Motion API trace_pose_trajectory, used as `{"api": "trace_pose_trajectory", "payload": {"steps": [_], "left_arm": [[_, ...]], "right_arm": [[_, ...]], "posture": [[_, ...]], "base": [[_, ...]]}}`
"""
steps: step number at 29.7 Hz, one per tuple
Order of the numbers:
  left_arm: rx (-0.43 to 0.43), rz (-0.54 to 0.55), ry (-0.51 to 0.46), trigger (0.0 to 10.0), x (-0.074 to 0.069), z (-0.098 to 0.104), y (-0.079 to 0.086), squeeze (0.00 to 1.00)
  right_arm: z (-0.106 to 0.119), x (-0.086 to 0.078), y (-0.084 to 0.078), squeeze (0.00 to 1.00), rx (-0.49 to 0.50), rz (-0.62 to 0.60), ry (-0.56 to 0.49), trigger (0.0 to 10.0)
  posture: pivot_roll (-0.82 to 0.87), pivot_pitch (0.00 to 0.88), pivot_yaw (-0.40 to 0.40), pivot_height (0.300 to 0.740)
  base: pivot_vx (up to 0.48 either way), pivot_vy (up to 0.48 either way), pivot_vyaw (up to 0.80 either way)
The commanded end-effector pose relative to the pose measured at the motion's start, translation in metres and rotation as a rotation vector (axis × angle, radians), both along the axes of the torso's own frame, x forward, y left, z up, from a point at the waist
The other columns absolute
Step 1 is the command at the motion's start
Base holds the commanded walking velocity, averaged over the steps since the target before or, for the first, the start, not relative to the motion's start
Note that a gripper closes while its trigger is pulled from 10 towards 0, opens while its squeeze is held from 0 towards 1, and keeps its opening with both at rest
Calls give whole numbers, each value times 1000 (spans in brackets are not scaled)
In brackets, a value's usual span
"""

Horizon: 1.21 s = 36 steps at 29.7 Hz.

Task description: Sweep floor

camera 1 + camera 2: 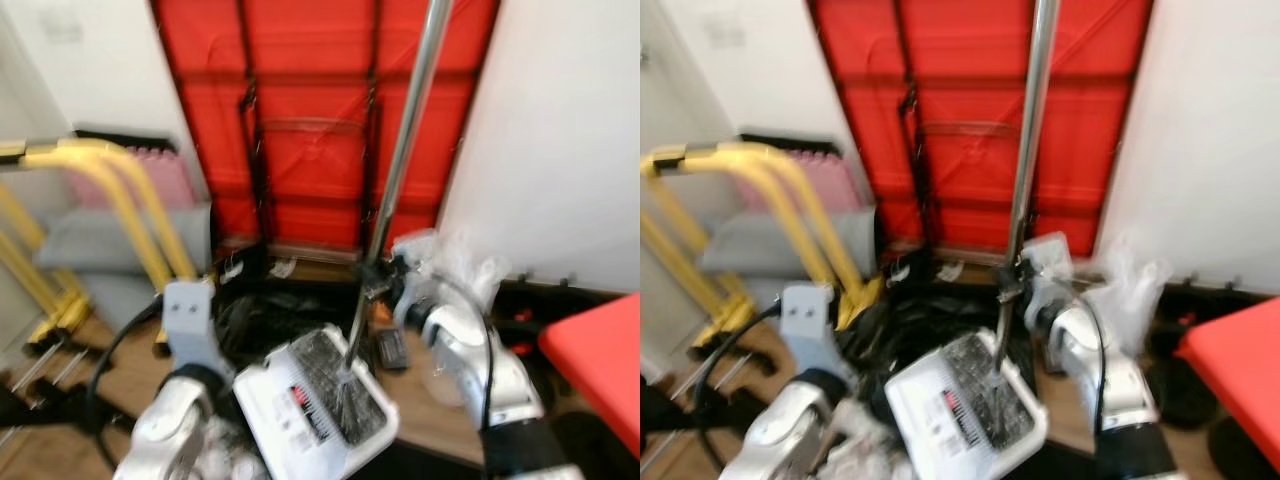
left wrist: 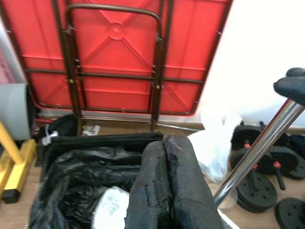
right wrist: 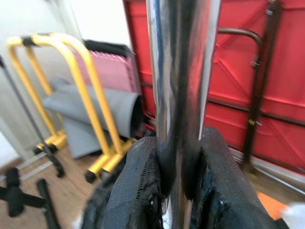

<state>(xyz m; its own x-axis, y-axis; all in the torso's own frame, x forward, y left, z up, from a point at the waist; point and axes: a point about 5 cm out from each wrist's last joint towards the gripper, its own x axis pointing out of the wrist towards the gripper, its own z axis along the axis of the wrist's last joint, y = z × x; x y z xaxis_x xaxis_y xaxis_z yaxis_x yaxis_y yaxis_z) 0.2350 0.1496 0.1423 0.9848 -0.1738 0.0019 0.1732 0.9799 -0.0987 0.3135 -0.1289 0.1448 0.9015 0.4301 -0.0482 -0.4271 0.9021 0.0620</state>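
Note:
My right gripper (image 3: 176,191) is shut on the shiny metal broom pole (image 1: 405,150), partway up the shaft and well above the broom head. The white head has a dark speckled panel and is tilted over a black rubbish bag (image 2: 81,176) in a dark bin. My left gripper (image 2: 164,186) has its two fingers pressed tight together above the bag. White plastic rubbish shows beside them. The left arm (image 1: 185,400) is right beside the broom head's left edge.
A folded red table (image 1: 310,100) leans on the wall straight ahead. Yellow exercise bars (image 1: 120,190) and a rolled grey mat (image 1: 100,240) stand at the left. A clear plastic bag (image 2: 214,148) and black weight plates (image 2: 257,191) lie at the right, near a red surface (image 1: 600,360).

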Motion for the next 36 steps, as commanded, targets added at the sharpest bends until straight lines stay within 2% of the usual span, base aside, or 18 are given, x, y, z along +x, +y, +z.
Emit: {"api": "trace_pose_trajectory", "payload": {"steps": [1,16,27,34,36], "left_arm": [[9,6,22,10000,0,-6,6,0],[-26,97,87,10000,4,-15,16,0],[-19,106,111,10000,4,-18,18,0],[-21,108,112,10000,5,-18,18,0],[-21,109,114,10000,5,-18,18,0]], "right_arm": [[11,-2,8,0,16,18,-42,10000],[9,-3,6,0,-50,-25,-31,10000],[8,1,3,0,-76,-76,-17,10000],[8,1,4,0,-43,-72,-3,10000],[8,1,4,0,-53,-76,-11,10000]], "posture": [[-16,44,22,740],[-14,32,18,740],[-16,36,18,740],[-17,40,16,740],[-16,42,18,740]], "base": [[0,0,0],[0,0,0],[0,0,0],[0,0,-800],[0,0,0]]}}
